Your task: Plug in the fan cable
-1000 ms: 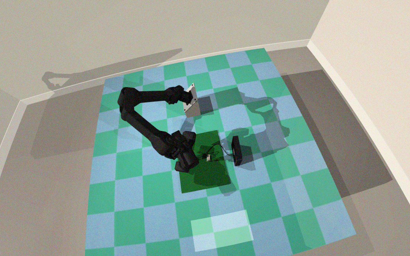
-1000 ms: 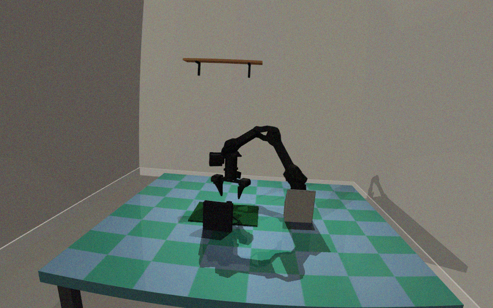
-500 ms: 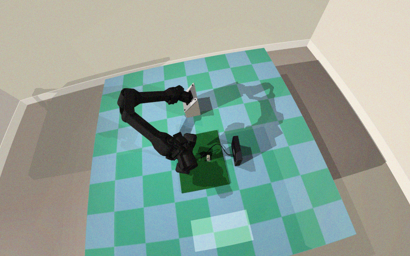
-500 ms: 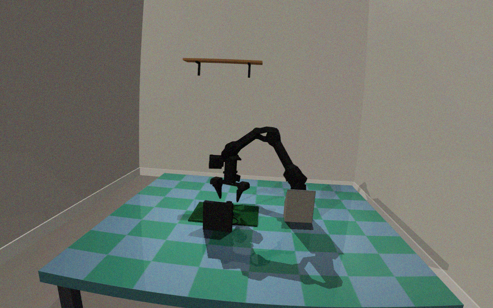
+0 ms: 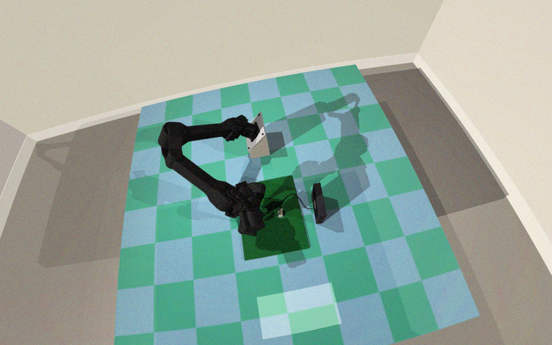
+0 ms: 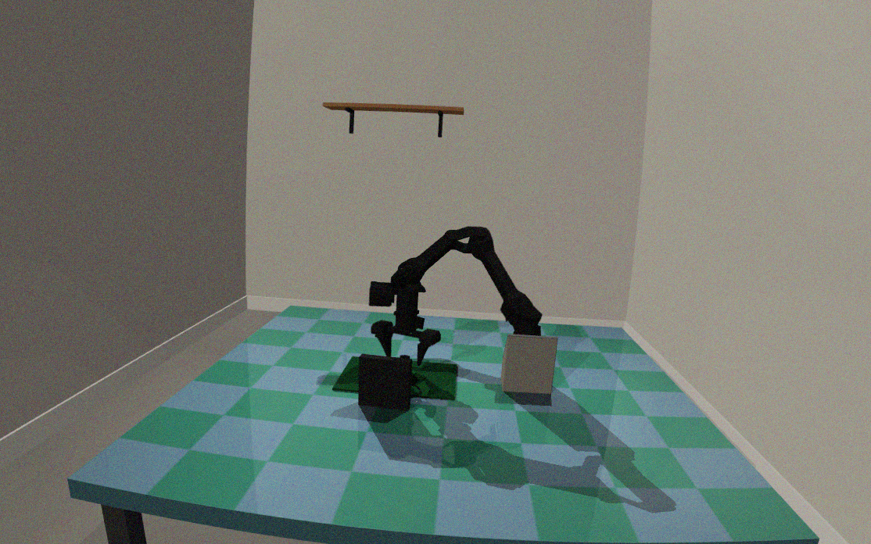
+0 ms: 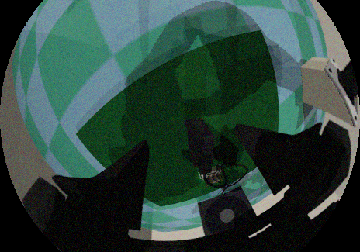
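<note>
The green board (image 5: 250,250) (image 6: 444,375) (image 7: 197,79) lies flat on the table. The small pale four-pin header (image 5: 280,212) (image 7: 213,175) stands on it. The black plug (image 7: 200,140) is a dark oblong beside the header, not on its pins; the arm hides it in the top view. A thin black cable (image 5: 291,194) (image 7: 247,169) loops to the square black fan (image 5: 318,204) (image 6: 383,384) (image 7: 226,215), which stands upright beside the board. My gripper (image 6: 403,359) (image 7: 194,137) is open and empty, pointing down low above the board. In the wrist view the plug shows between its fingertips, lower down.
The pale block (image 5: 261,148) (image 6: 528,364) (image 7: 318,81) at the arm's base stands beyond one side of the board. The fan stands near the board's edge, with the cable crossing that edge. A wooden shelf (image 6: 392,108) is on the back wall. Arm shadows darken the board.
</note>
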Motion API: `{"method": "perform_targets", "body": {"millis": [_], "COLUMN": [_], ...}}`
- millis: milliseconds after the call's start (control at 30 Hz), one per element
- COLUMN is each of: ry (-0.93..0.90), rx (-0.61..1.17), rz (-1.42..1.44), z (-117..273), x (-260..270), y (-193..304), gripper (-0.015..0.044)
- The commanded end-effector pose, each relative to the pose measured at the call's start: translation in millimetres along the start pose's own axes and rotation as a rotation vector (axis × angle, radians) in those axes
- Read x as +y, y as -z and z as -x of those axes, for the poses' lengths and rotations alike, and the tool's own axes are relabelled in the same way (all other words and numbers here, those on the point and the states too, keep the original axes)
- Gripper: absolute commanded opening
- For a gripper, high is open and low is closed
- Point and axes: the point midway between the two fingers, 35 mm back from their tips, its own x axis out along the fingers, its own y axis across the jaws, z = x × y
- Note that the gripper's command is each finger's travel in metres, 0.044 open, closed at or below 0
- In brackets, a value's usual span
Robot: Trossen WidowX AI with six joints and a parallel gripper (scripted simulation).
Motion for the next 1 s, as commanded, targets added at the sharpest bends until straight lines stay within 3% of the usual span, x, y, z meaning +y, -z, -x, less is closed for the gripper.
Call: {"method": "perform_targets", "body": {"millis": [0, 267, 800, 967], "ry": [0.008, 0.008, 0.005, 0.006], "rx": [-0.009, -0.009, -0.004, -0.003], "rz": [0.01, 0.01, 0.002, 0.004], "z": [-9, -11, -9, 2], "x": [-4, -4, -2, -1], "y": [-1, -1, -1, 0], "gripper": [0.044, 0.044, 0.002, 0.0]}}
